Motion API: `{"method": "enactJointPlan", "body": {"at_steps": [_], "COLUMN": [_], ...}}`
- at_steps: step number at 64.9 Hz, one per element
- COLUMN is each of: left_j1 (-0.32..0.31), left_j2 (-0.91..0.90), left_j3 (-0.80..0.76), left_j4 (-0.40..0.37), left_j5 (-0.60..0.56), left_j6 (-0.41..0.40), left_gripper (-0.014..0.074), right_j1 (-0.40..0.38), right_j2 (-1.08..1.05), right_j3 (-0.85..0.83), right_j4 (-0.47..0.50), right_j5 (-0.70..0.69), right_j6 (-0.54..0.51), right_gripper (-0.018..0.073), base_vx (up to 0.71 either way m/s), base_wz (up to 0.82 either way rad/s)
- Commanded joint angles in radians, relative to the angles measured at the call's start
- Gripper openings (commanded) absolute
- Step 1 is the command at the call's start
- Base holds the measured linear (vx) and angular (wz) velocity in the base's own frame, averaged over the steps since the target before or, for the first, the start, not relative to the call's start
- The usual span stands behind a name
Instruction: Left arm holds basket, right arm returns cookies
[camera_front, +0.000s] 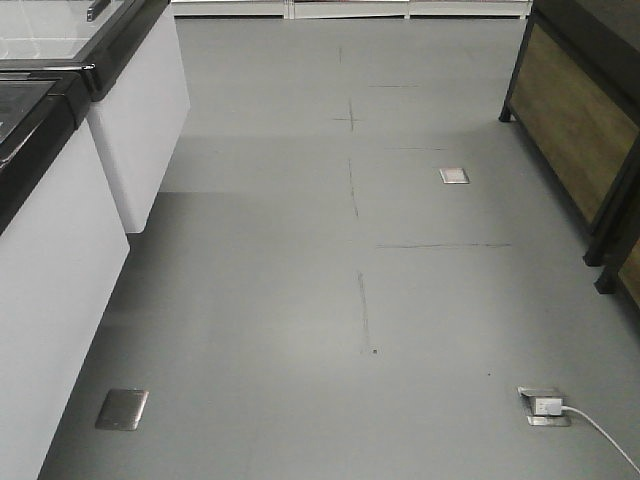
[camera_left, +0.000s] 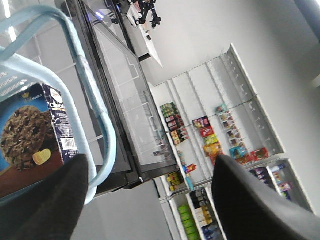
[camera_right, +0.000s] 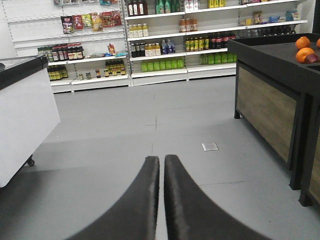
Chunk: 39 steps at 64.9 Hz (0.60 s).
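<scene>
Cookies in basket, beside left pincer

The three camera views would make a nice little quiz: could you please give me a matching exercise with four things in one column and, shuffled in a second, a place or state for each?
Things
1. dark navy cardboard cookie box
2. black right gripper
3. round oranges
4. white plug

Places or states
A. in a metal socket set in the grey floor
B. jaws closed together, nothing between them
C. beside the curved light-blue plastic basket handle
D. on top of the dark display stand

Pairs: 1-C, 2-B, 3-D, 4-A
</scene>
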<state>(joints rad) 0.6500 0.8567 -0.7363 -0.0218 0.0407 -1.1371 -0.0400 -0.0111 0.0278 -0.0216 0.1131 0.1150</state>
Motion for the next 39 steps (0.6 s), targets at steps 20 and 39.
{"method": "enactJointPlan", "body": {"at_steps": [20, 39], "left_j1": [0.022, 0.022], "left_j2": [0.125, 0.227], "left_j3": [0.050, 0.050], "left_j4": [-0.109, -0.242], "left_j5": [-0.462, -0.566], "left_j6": [-0.037, -0.039], "left_gripper": [0.0491, 0.0491], "right_j1": [-0.006, -0.006], "right_j2": [-0.013, -0.013], "right_j3": [0.018, 0.018], "right_j4": [-0.006, -0.006], "right_j5": [-0.069, -0.069], "right_j6": [-0.009, -0.009], "right_gripper": [-0.0006, -0.0006], "base_vx": [0.00, 0.00], "base_wz": [0.00, 0.00]}}
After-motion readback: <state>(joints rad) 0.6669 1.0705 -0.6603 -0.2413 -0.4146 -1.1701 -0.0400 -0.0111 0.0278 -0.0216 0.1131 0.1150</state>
